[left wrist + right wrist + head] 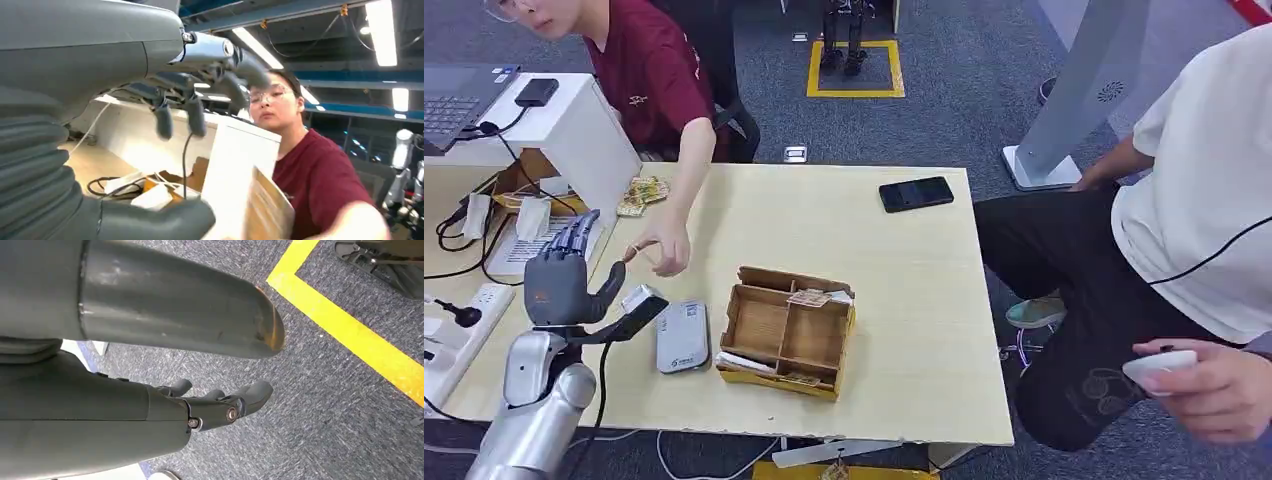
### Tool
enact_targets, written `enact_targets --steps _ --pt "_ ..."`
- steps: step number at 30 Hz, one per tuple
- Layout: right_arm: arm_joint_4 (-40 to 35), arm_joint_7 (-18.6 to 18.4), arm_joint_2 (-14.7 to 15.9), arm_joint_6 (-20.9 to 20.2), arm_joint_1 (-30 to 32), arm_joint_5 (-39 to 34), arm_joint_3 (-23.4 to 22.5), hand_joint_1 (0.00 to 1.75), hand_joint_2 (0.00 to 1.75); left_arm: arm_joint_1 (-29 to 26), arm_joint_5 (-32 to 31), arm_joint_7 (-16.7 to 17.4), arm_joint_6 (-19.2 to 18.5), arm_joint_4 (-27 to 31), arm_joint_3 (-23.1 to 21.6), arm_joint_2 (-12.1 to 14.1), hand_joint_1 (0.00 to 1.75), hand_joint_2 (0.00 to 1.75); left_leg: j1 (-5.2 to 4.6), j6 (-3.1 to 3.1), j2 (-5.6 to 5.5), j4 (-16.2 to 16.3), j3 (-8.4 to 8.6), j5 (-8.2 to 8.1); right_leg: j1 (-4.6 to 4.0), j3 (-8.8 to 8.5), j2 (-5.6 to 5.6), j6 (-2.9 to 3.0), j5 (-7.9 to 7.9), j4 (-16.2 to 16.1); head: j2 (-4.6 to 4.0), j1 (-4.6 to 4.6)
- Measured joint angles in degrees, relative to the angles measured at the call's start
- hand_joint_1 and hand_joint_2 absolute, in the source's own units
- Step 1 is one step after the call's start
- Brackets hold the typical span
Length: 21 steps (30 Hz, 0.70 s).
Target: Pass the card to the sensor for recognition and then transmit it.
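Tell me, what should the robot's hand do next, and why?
Probably draw back, as the person has taken the card. The left hand is raised over the table's left side, open and holding nothing. The person's hand is right beside it, seemingly pinching something small. The grey sensor lies flat near the wooden box.

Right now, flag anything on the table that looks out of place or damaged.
The cardboard tray sits crooked to the table edge, and its near wall looks worn and peeling. The card reader lies flat beside it. The left robot hand hovers open, holding no card.
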<state>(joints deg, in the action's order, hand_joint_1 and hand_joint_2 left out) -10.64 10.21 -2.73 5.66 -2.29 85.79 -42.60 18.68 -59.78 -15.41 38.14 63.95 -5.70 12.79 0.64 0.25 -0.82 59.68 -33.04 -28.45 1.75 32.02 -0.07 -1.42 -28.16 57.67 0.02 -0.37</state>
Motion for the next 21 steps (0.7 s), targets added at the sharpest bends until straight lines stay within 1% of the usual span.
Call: enact_targets --steps 2,4,6,8,11,12,16,18,19,21 --pt "0.0 0.0 0.0 0.0 0.0 -0.1 0.0 0.0 0.0 -0.3 -0.8 1.2 0.9 -0.1 0.7 0.1 0.0 1.75 0.0 0.0 0.0 0.0 0.0 0.0 0.0 -0.01 0.0 0.0 0.0 0.0 0.0 0.0" --pt "0.0 0.0 0.0 0.1 0.0 -0.2 0.0 0.0 0.0 -1.0 -1.7 1.7 1.2 -0.1 2.8 0.1 0.0 1.75 0.01 0.0 0.0 0.0 0.0 0.0 -0.01 0.0 0.02 0.0 0.0 0.0 0.0 0.0" --pt "0.0 0.0 0.0 0.2 0.1 -0.5 -0.1 0.0 0.0 -1.7 -3.0 1.6 1.4 0.0 5.8 0.1 0.0 1.75 0.01 0.0 0.01 0.0 -0.01 0.0 -0.01 0.0 0.03 0.0 0.0 0.0 0.0 -0.02" --pt "0.0 -0.3 0.0 0.6 0.1 -0.6 -0.2 0.0 0.0 -3.1 -3.2 -0.1 1.4 0.7 10.1 0.2 0.0 1.75 0.02 -0.01 0.08 0.0 -0.02 -0.01 -0.02 0.01 0.11 0.01 -0.01 0.0 0.0 0.0" --pt "0.0 -0.5 0.0 0.9 0.5 -0.8 -0.8 0.0 0.0 -5.6 1.4 -4.2 1.5 1.7 18.4 1.2 0.0 1.75 0.03 -0.01 0.21 0.0 0.0 -0.01 -0.03 0.11 0.28 0.03 -0.02 0.0 0.0 -0.02" --pt "0.0 -0.6 0.0 1.0 0.6 -1.0 -1.0 0.0 0.0 -6.5 3.6 -5.0 1.6 1.9 20.9 1.7 0.0 1.75 0.03 -0.01 0.19 -0.1 -0.01 -0.01 -0.03 0.11 0.25 0.03 -0.04 0.0 0.0 0.02" --pt "0.0 -1.0 -0.1 0.9 0.7 -1.2 -1.6 0.0 0.0 -10.6 10.9 -6.5 1.7 3.1 27.7 3.1 0.0 1.75 0.05 -0.01 0.18 -0.1 -0.07 -0.01 -0.04 0.09 0.23 0.04 -0.05 0.0 0.0 0.0" --pt "0.0 -1.1 -0.1 1.0 0.7 -1.4 -1.8 0.0 0.0 -13.6 16.0 -8.8 1.7 4.2 32.6 3.7 0.0 1.75 0.05 -0.06 0.33 -0.1 0.0 -0.06 -0.04 0.13 0.36 0.04 -0.05 0.0 0.0 0.0" --pt "0.0 -1.1 -0.1 1.0 0.9 -1.5 -2.0 0.0 0.0 -14.9 17.5 -10.0 1.7 4.4 34.7 3.9 0.0 1.75 0.05 -0.05 0.37 -0.1 0.0 -0.06 -0.04 0.16 0.4 0.04 -0.05 0.0 0.0 -0.02" --pt "0.0 -1.1 -0.2 1.0 1.1 -1.6 -2.3 0.0 0.0 -16.6 19.3 -10.5 1.8 4.6 38.3 4.2 0.0 1.75 0.05 -0.05 0.2 -0.1 -0.08 -0.06 -0.04 0.14 0.23 0.03 -0.06 0.0 0.0 0.0"
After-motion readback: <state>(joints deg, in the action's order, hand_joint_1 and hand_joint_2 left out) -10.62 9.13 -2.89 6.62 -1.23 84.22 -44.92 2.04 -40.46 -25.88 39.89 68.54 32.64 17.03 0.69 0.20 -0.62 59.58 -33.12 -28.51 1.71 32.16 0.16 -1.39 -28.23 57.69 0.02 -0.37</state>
